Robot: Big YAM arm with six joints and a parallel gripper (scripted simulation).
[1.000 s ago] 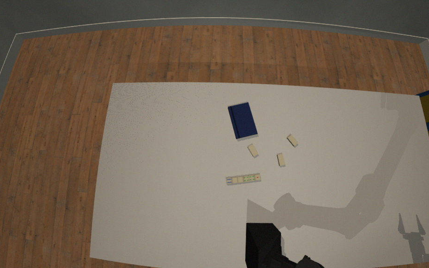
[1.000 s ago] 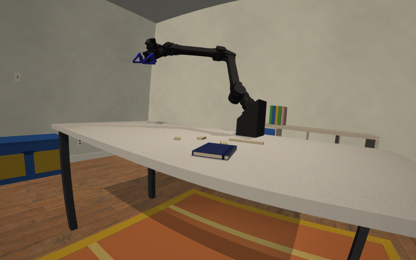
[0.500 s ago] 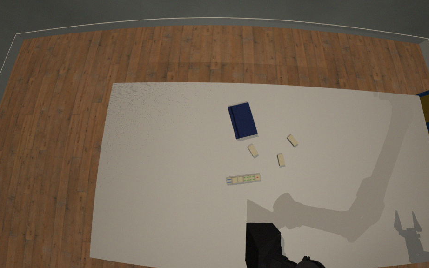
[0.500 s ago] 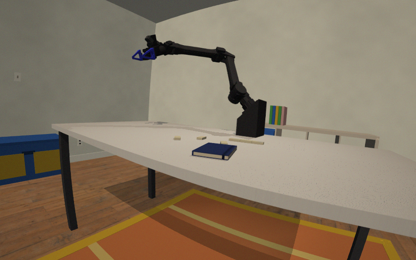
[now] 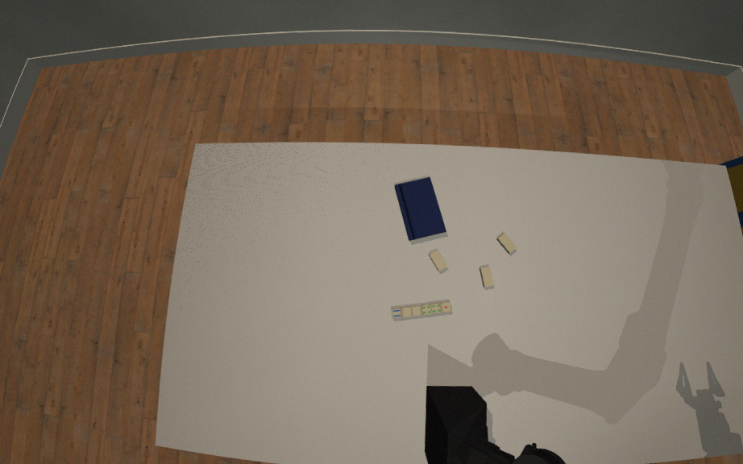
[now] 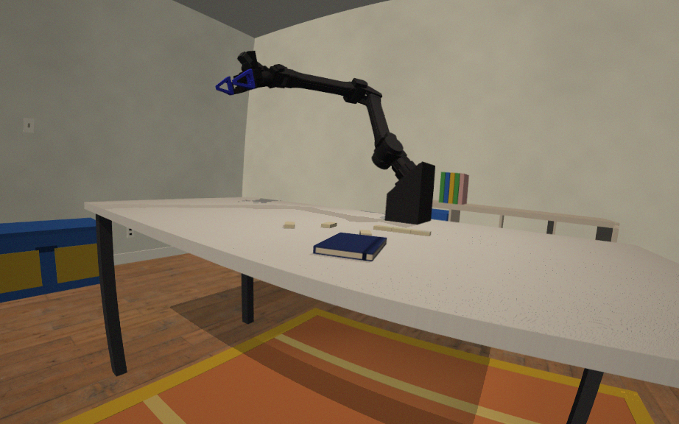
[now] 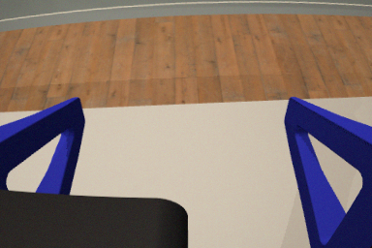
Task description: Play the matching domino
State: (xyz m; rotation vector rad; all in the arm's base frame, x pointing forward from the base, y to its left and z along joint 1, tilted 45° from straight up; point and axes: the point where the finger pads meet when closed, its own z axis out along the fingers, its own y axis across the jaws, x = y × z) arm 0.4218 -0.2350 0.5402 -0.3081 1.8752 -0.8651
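Note:
A short line of face-up dominoes [image 5: 421,309] lies flat on the white table; its left end shows blue marks and its right end a red pip. It also shows in the side view [image 6: 401,230]. Three face-down cream dominoes lie beyond it: one near the book [image 5: 437,260], one in the middle [image 5: 486,276], one farther right [image 5: 506,242]. My gripper [image 6: 233,83] is open and empty, high in the air and far from the dominoes. In the wrist view [image 7: 186,162] its blue fingers frame bare table and floor. Only its shadow [image 5: 699,385] shows in the overhead view.
A blue book [image 5: 420,208] lies flat just beyond the loose dominoes. The black arm base [image 5: 454,424] stands at the near table edge. A blue and yellow cabinet [image 6: 36,258] stands off the table's side. A shelf with coloured books [image 6: 453,188] stands behind the base.

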